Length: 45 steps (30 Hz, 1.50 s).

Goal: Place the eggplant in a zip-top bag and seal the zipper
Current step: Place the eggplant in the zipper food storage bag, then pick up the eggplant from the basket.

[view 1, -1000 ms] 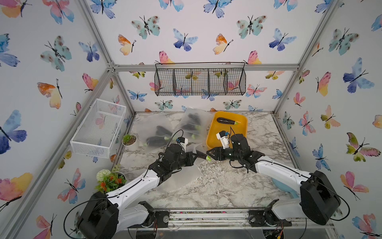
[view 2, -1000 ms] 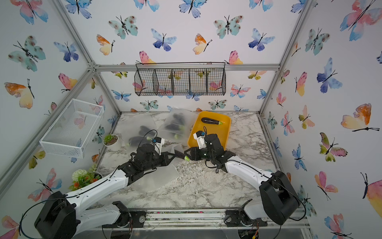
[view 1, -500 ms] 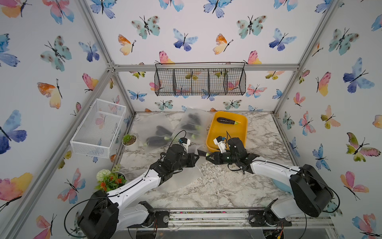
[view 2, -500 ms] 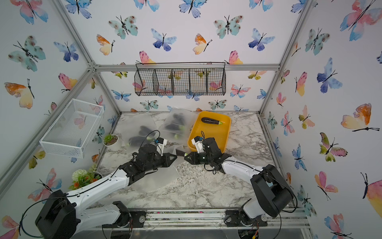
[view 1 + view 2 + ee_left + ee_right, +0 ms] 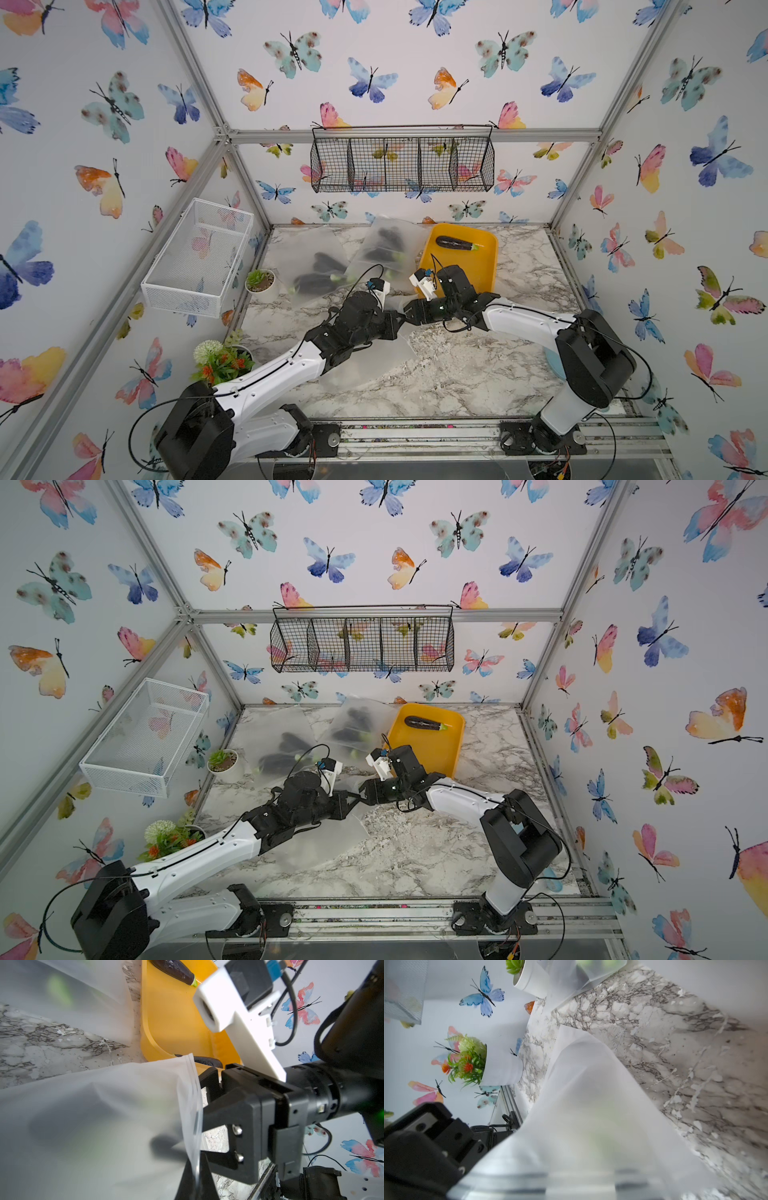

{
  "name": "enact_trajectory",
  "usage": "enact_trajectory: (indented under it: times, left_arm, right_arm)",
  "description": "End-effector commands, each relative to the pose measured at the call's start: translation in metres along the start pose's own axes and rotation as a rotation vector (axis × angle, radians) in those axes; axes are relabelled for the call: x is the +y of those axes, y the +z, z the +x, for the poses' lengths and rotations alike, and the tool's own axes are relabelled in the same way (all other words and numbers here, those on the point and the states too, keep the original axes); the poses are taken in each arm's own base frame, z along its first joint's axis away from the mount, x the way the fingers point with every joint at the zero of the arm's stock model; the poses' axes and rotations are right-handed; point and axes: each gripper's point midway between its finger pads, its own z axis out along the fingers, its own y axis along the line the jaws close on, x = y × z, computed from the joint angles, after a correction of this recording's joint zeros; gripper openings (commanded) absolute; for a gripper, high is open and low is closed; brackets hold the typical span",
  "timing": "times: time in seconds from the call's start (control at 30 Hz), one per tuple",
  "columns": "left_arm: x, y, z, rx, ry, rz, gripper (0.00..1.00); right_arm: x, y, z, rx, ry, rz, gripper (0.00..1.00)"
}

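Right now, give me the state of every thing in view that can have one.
zip-top bag: held up by its zipper edge, eggplant inside; seal unclear.
left gripper: shut on that edge.
right gripper: fingers apart at the same edge.
yellow tray: holds two loose eggplants.
bag by the tray: lying, dark eggplants inside.
bag by the small pot: lying, dark eggplants inside.

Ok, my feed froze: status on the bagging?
Left gripper jaws shut on frosted zip-top bag rim. Right gripper jaws open at zipper. Dark eggplant seems inside. Nothing blocking.
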Motion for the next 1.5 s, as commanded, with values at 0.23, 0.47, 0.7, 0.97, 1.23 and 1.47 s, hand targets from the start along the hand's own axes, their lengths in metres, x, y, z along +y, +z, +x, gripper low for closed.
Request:
enact_trajectory:
  times: [0.23, 0.47, 0.7, 0.97, 1.23, 1.47]
  left_arm:
    - [0.027, 0.008, -0.018, -0.030, 0.019, -0.093, 0.00]
    - [0.016, 0.021, -0.011, 0.024, 0.051, -0.070, 0.00]
    - [0.003, 0.018, -0.021, 0.011, 0.077, -0.047, 0.00]
    - [-0.001, 0.015, -0.022, 0.013, 0.090, -0.043, 0.00]
    - [0.004, 0.018, -0.024, 0.020, 0.093, -0.055, 0.00]
    - [0.012, 0.017, -0.026, 0.031, 0.083, -0.080, 0.00]
  right_arm:
    - [-0.050, -0.090, -0.084, -0.281, 0.020, 0.142, 0.62]
    - [-0.164, -0.121, -0.175, -0.737, 0.308, 0.313, 0.66]
    - [-0.234, -0.100, -0.210, -0.919, 0.541, 0.336, 0.67]
    - [-0.306, -0.072, -0.210, -0.988, 0.751, 0.326, 0.67]
    - [-0.345, -0.058, -0.216, -1.057, 0.883, 0.321, 0.70]
    - [-0.372, -0.045, -0.220, -1.105, 0.988, 0.317, 0.68]
